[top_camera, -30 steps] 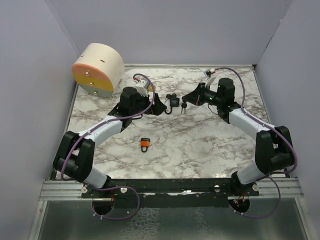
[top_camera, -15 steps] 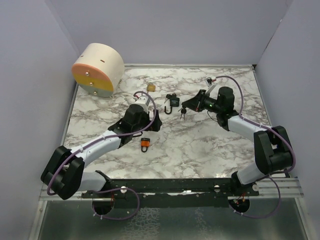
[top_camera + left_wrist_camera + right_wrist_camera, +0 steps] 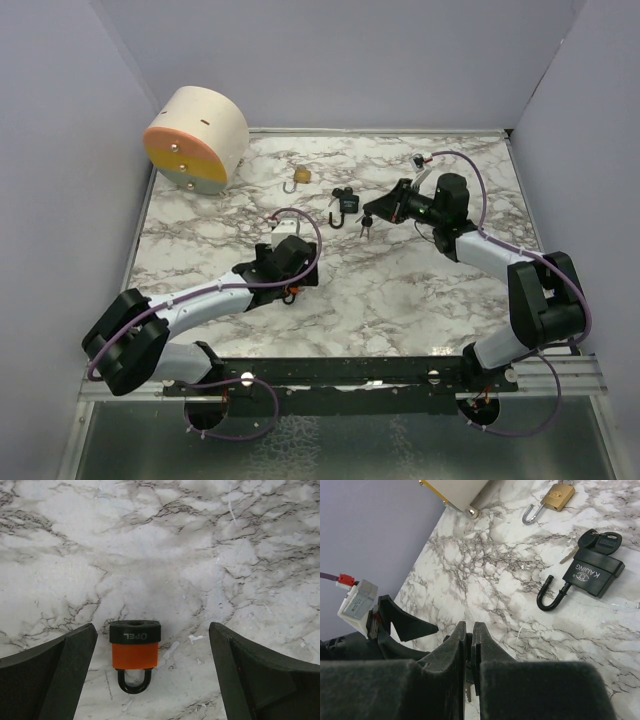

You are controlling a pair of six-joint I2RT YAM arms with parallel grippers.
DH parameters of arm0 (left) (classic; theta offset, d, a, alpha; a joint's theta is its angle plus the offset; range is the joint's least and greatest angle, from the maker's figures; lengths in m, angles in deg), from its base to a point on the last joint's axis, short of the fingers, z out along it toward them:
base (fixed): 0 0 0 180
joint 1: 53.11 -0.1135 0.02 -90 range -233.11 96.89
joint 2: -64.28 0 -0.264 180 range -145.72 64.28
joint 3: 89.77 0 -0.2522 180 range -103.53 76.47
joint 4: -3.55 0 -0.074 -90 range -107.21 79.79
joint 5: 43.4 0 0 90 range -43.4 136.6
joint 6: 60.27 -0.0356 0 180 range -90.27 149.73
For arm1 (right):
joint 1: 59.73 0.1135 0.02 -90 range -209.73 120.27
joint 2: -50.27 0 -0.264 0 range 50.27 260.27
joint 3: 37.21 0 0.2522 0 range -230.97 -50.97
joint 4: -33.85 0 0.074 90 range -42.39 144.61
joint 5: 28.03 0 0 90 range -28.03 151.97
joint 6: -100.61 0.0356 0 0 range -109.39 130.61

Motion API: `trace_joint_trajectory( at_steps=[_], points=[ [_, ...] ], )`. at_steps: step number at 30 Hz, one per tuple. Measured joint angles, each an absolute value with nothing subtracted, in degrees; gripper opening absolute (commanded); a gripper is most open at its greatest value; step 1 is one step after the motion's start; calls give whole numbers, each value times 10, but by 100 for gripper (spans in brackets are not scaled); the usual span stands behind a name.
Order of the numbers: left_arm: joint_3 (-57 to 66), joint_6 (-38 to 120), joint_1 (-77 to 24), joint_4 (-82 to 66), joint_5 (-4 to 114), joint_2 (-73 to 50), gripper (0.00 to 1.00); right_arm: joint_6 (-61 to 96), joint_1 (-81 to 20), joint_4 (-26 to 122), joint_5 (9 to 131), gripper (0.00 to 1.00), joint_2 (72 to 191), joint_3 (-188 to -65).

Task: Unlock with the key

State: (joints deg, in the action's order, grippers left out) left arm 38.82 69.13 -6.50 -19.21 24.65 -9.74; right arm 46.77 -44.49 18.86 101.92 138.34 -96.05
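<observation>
A small orange padlock (image 3: 135, 652) with a black top and a closed black shackle lies flat on the marble. My left gripper (image 3: 152, 630) hovers over it, open, with one finger on each side and touching nothing. In the top view the padlock (image 3: 291, 294) peeks out from under the left gripper (image 3: 290, 272). My right gripper (image 3: 469, 626) is shut on a key (image 3: 468, 692), whose metal blade shows between the fingers. In the top view the right gripper (image 3: 371, 212) is above the table's back middle, with the key bunch (image 3: 366, 227) dangling under it.
A black padlock (image 3: 592, 572) with an open shackle and its own keys (image 3: 600, 540) lies at the back centre (image 3: 347, 204). A brass padlock (image 3: 301, 175), also open, lies farther back. A cream cylinder with an orange face (image 3: 195, 135) stands at the back left.
My left arm has swung from the back middle toward the front and now sits over the orange padlock, still open. The right gripper barely moved, still shut on the key.
</observation>
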Motion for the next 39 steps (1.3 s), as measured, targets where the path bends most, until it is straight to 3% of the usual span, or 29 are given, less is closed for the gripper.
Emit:
trace_joint_trajectory(
  at_steps=[16, 29, 33, 38, 39],
  points=[
    [415, 742, -35, -223, 195, -135, 83, 464, -446, 189, 1023, 1, 1383, -960],
    [418, 742, -30, -222, 188, -154, 63, 463, -446, 194, 1023, 1, 1383, -960],
    [418, 742, -30, -220, 187, -156, 42, 463, -446, 195, 1023, 1, 1383, -960],
    [418, 737, -28, -212, 187, -158, 4, 460, -446, 200, 1023, 1, 1383, -960],
    [418, 735, -28, -211, 187, -158, 0, 459, -446, 201, 1023, 1, 1383, -960]
  ],
)
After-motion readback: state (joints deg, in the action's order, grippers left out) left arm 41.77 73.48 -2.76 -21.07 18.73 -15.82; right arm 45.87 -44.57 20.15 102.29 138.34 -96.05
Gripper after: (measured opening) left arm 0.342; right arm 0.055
